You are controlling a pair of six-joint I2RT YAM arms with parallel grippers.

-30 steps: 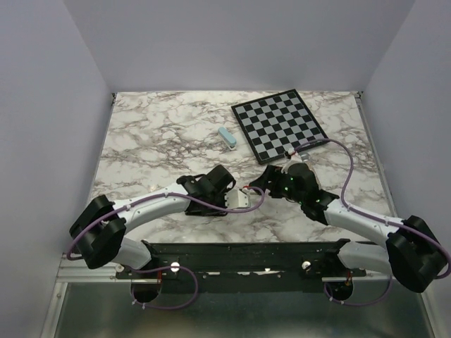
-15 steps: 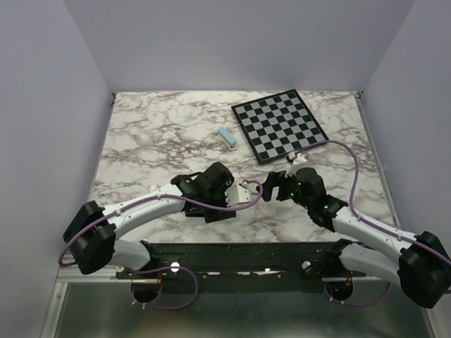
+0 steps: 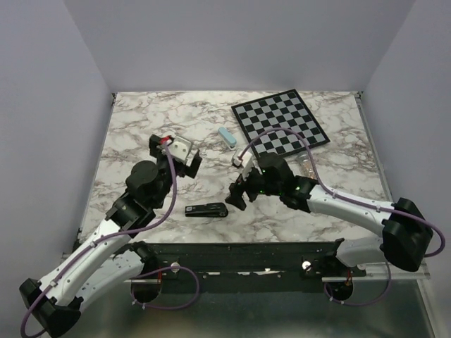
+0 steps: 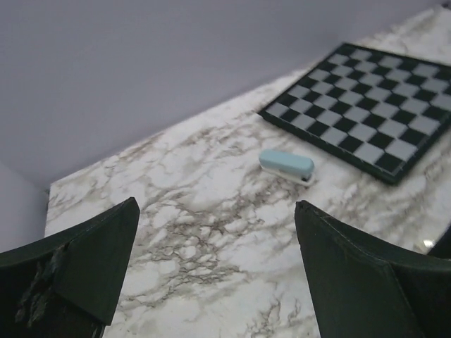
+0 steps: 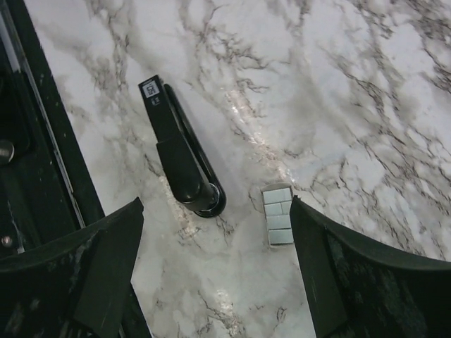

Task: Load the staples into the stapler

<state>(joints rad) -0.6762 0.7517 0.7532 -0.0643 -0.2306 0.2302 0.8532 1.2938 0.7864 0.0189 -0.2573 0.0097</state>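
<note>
Stapler flat on table, white end label illegible; staples just beside. Left end effector, right end effector: spread, empty.

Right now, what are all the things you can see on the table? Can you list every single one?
table: one, white and grey marble, under everything
checkered board: one, black and grey, far right part of the table
small rounded thing: one, light blue, just left of the board
stapler: one, black, lying flat near the table's near edge
staples: one short strip, silver-grey, flat on the table beside the stapler's rounded end, not touching it
left tool: one, black, open, holding nothing
right tool: one, black, open, holding nothing, above the stapler and staples
</note>
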